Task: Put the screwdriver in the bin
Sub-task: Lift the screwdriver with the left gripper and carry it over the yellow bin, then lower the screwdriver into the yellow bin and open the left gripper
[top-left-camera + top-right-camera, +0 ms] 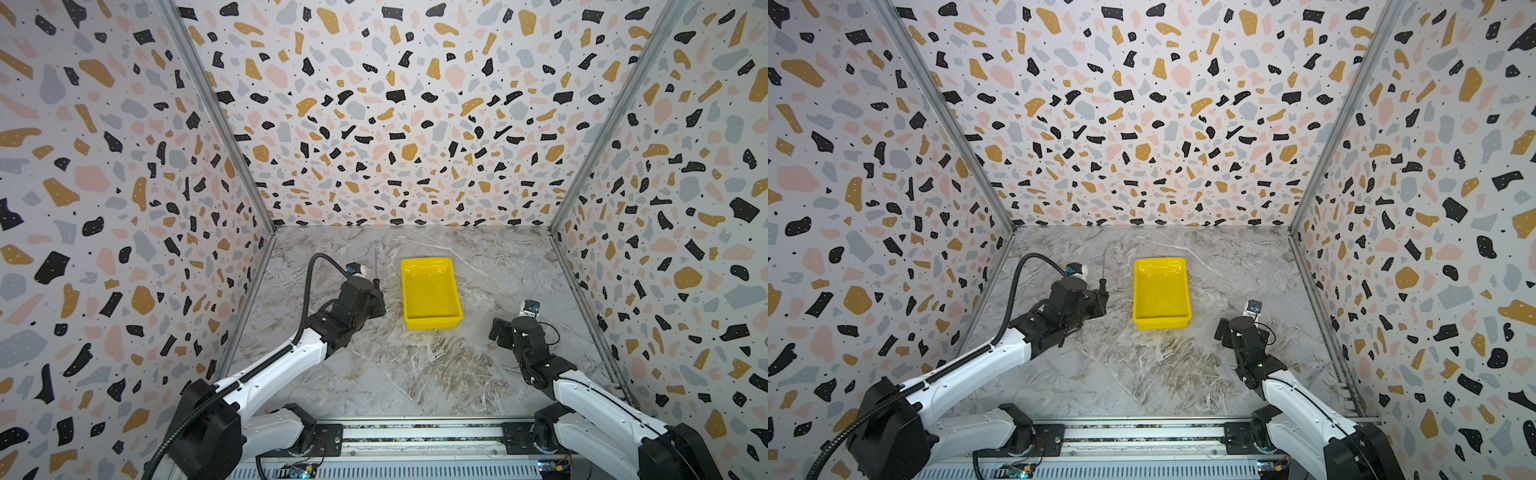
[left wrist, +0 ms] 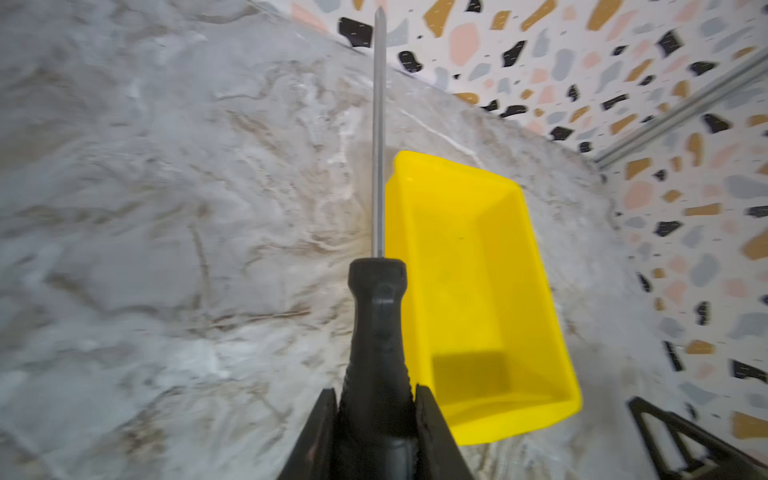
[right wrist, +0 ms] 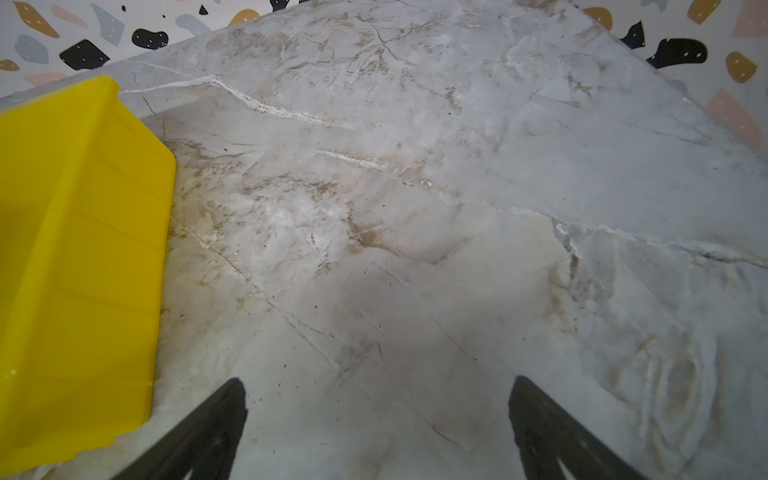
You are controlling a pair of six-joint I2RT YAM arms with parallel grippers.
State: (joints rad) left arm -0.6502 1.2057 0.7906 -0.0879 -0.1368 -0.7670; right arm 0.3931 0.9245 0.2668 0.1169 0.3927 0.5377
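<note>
Gripping the screwdriver (image 2: pixel 377 324) by its black handle, my left gripper (image 2: pixel 376 395) is clamped tight. In both top views the screwdriver sits left of centre, just left of the bin (image 1: pixel 430 291), shaft toward the back wall. My right gripper (image 3: pixel 376 386), lower right, hangs open over the table (image 3: pixel 457 208).

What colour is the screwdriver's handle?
Black. The screwdriver handle shows best in the left wrist view.

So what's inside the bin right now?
Nothing: the bin shows bare yellow floor in both top views. The screwdriver is outside, beside it, clamped in the left gripper; in the left wrist view its handle hides a strip of bin wall.
</note>
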